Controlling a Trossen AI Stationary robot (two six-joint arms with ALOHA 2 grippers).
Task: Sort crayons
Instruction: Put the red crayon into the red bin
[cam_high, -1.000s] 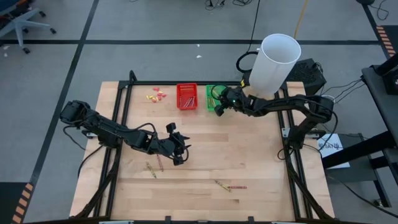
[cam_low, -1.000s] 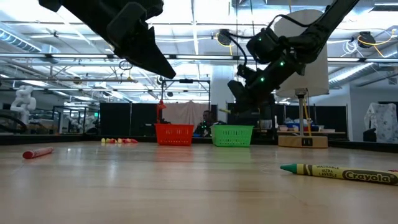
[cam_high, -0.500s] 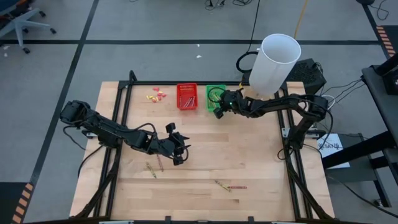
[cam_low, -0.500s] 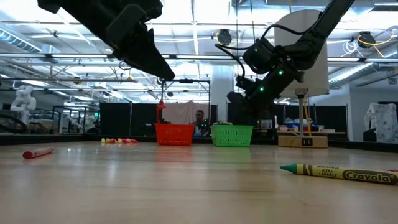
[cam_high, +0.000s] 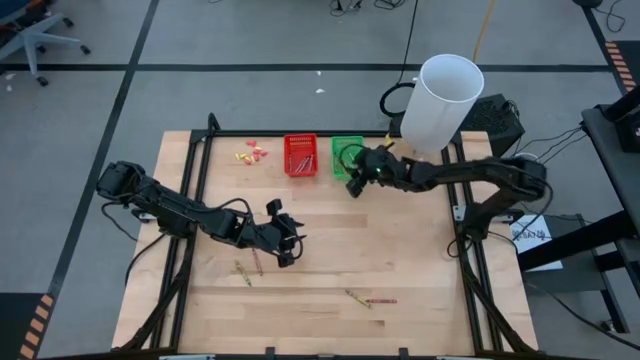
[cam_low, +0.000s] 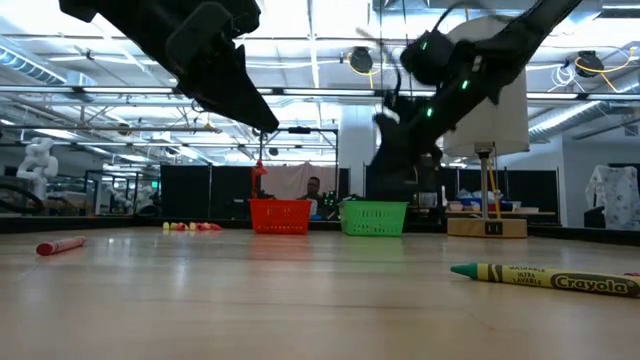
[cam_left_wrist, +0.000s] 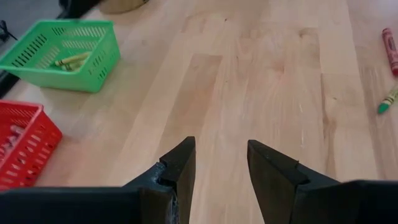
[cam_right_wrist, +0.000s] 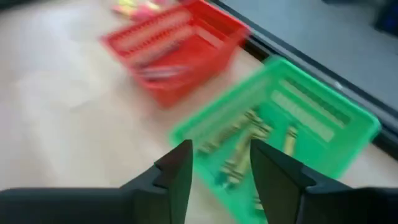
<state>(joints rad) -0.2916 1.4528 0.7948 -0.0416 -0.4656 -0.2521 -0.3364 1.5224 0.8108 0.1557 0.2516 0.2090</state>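
right gripper (cam_high: 352, 184) parted, empty, above green basket (cam_high: 345, 156) upper centre | yellow-green crayons (cam_right_wrist: 239, 148) inside it, under the jaws | left gripper (cam_left_wrist: 219, 167) parted, empty, mid-table | right wrist view smeared

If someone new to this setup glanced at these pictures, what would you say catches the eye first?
Probably the two bright baskets side by side at the table's far edge, the red basket and the green basket, with the right gripper open beside the green one. Next, the left gripper, open and empty, over the table's middle, near loose crayons on the wood. A tall white cylinder stands on the table near its far edge.
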